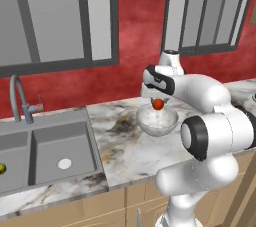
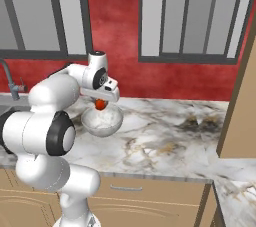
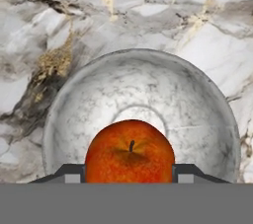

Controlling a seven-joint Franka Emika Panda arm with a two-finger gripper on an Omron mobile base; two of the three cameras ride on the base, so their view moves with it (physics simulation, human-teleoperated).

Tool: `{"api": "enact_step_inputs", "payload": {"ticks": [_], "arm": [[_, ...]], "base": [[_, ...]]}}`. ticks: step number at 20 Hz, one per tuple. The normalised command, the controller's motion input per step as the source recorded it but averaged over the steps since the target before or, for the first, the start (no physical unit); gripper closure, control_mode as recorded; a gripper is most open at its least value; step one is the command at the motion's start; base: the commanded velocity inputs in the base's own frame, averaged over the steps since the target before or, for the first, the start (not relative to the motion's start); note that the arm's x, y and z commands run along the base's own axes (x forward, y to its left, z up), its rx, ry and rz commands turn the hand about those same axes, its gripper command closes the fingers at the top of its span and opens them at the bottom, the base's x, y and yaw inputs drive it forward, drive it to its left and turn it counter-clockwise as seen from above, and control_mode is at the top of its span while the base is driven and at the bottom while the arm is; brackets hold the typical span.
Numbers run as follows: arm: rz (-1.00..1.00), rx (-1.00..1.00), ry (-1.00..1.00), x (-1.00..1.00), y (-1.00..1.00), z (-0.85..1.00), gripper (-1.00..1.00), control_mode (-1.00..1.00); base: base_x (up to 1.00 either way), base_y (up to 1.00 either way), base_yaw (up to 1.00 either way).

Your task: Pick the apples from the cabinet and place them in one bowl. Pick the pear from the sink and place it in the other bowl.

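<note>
A red-orange apple (image 3: 130, 151) sits between the fingers of my gripper (image 3: 129, 174), which is shut on it. The apple (image 1: 158, 104) hangs just above the frosted grey-white bowl (image 1: 145, 122) on the marble counter, over the bowl's middle. From the right side the apple (image 2: 100, 104), the gripper (image 2: 100, 102) and the bowl (image 2: 118, 121) line up the same way. The bowl (image 3: 74, 87) holds nothing else. A yellow-green pear (image 1: 2, 169) lies in the left basin of the grey sink (image 1: 55, 143). The other bowl is out of view.
A curved grey faucet (image 1: 17, 96) stands behind the sink. A red wall with windows backs the counter. A tan wooden panel (image 2: 241, 106), perhaps the cabinet's door, rises at the right edge. Bare marble counter (image 2: 170, 136) stretches right of the bowl.
</note>
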Motion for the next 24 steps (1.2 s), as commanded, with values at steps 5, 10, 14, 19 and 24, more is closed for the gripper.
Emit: {"api": "enact_step_inputs", "payload": {"ticks": [5,10,14,19,24], "arm": [[0.00,-0.01,-0.11,0.03,-0.02,-0.02,1.00,-1.00],[0.00,-0.06,-0.15,0.03,0.00,-0.11,1.00,-1.00],[0.00,-0.09,-0.14,0.00,0.00,-0.22,1.00,-1.00],[0.00,-0.01,0.07,0.08,0.00,-0.05,1.00,-1.00],[0.00,0.00,0.11,0.10,0.00,-0.11,1.00,-1.00]], "base": [[0.00,0.00,0.00],[0.00,0.00,0.00],[0.00,0.00,0.00],[0.00,0.00,0.00],[0.00,0.00,0.00]]}}
